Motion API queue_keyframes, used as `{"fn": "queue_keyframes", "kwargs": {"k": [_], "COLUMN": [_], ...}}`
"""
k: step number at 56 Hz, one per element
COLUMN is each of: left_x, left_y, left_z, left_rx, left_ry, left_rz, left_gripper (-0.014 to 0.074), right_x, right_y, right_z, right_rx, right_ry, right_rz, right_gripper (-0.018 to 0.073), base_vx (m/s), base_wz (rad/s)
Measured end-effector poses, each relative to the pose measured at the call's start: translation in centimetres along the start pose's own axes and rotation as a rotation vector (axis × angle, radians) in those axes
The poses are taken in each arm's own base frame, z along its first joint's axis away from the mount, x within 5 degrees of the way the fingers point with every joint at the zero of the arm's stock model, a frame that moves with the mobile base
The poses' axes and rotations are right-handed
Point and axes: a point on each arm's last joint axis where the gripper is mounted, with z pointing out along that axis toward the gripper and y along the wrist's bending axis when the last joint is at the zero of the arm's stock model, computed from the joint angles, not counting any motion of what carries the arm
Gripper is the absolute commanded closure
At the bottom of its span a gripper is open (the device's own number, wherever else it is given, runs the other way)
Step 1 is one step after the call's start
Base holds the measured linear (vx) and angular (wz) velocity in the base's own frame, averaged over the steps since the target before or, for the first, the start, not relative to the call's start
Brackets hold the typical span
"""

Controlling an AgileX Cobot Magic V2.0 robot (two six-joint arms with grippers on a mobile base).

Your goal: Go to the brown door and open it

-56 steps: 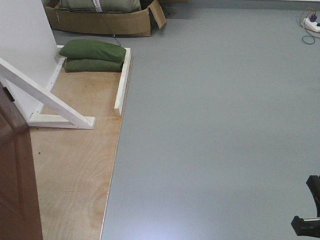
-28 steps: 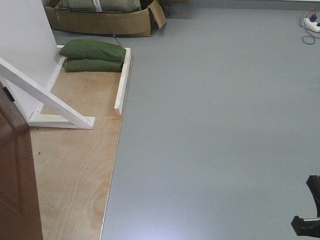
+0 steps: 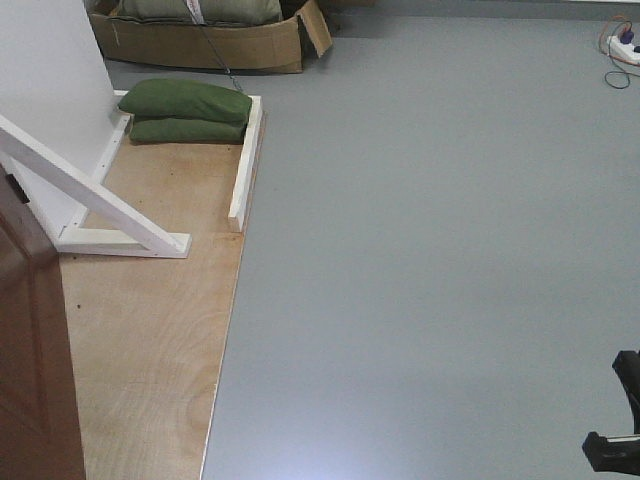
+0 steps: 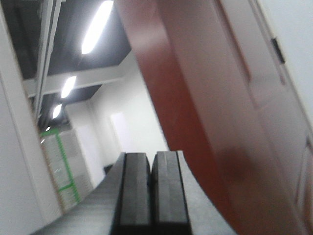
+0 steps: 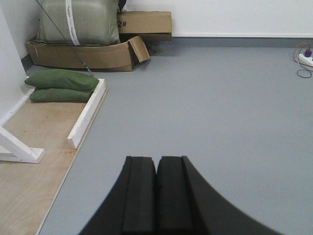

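The brown door [image 3: 30, 370] is a glossy reddish-brown panel at the lower left edge of the front view. It stands swung away from the white wall. In the left wrist view the door [image 4: 230, 98] fills the right side, tilted, with its edge toward me; no handle shows. My left gripper [image 4: 151, 159] is shut and empty, pointing up past the door's edge, close beside it. My right gripper [image 5: 156, 161] is shut and empty over the grey floor. Part of the right arm [image 3: 615, 440] shows at the lower right of the front view.
A white frame brace [image 3: 90, 200] stands on a plywood base [image 3: 150, 330]. Green sandbags [image 3: 188, 110] lie at its back against a white rail [image 3: 245, 160]. A cardboard box [image 3: 200, 40] sits behind. A power strip with cable [image 3: 622, 45] lies at the far right on the grey floor [image 3: 430, 250].
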Motion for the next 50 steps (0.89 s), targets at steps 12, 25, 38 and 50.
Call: {"fn": "queue_keyframes", "kwargs": {"k": [12,25,38,50], "left_x": [-0.1,-0.3,-0.2,0.5], "left_y": [0.6,0.8,0.7,0.9], "left_z": [-0.4,-0.7,-0.3,2.0], "left_rx": [-0.208,-0.305,-0.363,-0.373], "left_ry": [0.055,0.085,0.114,0.150], "left_rz": [0.171,0.232,0.273,0.363], "left_gripper": [0.0603,0.0603,0.0603,0.0603], "right_x": [0.0,0.0,0.0,0.0], "right_y": [0.0,0.0,0.0,0.0], "right_z": [0.0,0.0,0.0,0.0], "right_rx": [0.000,0.000,0.000,0.000], "right_ry": [0.000,0.000,0.000,0.000], "right_rz": [0.000,0.000,0.000,0.000], "right_gripper": [0.0559,0.0559,0.0559,0.0559], "base_vx": [0.00,0.00,0.00,0.00], "base_wz": [0.00,0.00,0.00,0.00]}}
